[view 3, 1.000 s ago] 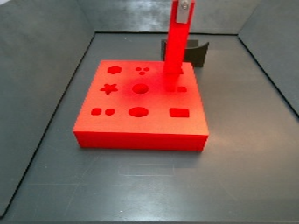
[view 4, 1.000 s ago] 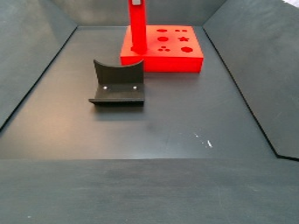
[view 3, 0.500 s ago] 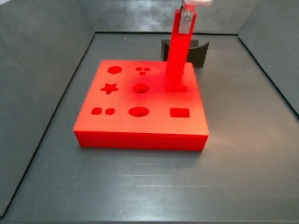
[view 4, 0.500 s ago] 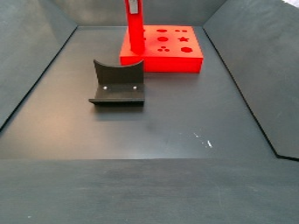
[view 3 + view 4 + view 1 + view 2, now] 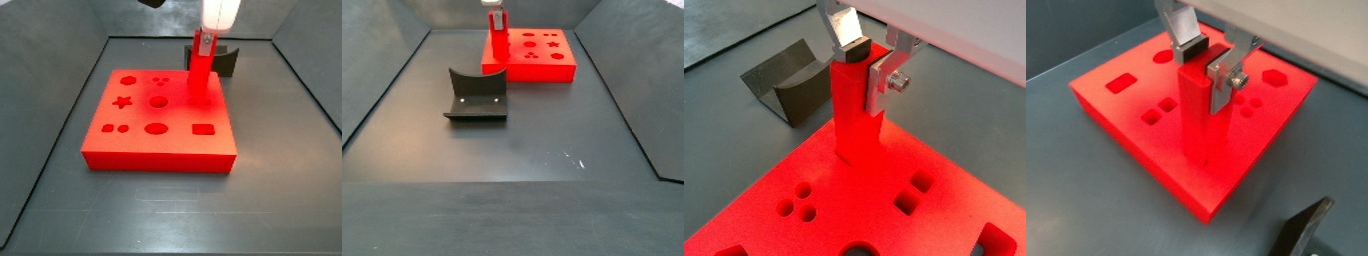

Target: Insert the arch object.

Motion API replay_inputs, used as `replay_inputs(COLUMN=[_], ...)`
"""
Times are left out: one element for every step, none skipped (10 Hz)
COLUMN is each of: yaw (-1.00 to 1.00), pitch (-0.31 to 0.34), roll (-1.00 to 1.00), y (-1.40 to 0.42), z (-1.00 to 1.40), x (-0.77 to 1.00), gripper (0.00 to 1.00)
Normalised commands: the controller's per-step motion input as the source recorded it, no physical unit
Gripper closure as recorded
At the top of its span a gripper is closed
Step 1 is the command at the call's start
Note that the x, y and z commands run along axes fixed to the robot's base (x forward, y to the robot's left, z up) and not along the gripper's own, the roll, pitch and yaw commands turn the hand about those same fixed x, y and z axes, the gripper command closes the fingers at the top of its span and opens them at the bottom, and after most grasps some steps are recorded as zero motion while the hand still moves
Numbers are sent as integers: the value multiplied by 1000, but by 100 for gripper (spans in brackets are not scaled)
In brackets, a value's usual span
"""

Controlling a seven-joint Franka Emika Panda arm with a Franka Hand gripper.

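Observation:
The arch object, a slim bright red bar, stands upright in both wrist views [image 5: 855, 120] [image 5: 1194, 120]. Its lower end is in a cut-out of the red board [image 5: 958, 215] [image 5: 1120, 108]. My gripper [image 5: 869, 62] [image 5: 1209, 62] is shut on the bar's top end, a dark pad on one side and a silver finger plate on the other. In both side views the bar [image 5: 201, 78] [image 5: 497, 45] rises well above the board [image 5: 160, 148] [image 5: 543, 70], with the gripper [image 5: 205, 36] [image 5: 494, 14] just above it.
The dark grey block with a curved notch [image 5: 476, 95] [image 5: 229, 60] stands on the floor beside the board, and it shows in both wrist views [image 5: 791, 85] [image 5: 1307, 230]. The board has several other shaped holes. Grey walls ring the floor.
The gripper has come down with the bar. The bar now stands much shorter above the board, its lower end sunk into the cut-out.

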Motion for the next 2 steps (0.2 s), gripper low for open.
replay_inputs(yaw=[-117,0], pitch=[-219,0], roll=[-11,0], y=[0,0], z=[-829,0], x=[-91,0], gripper=[100,100])
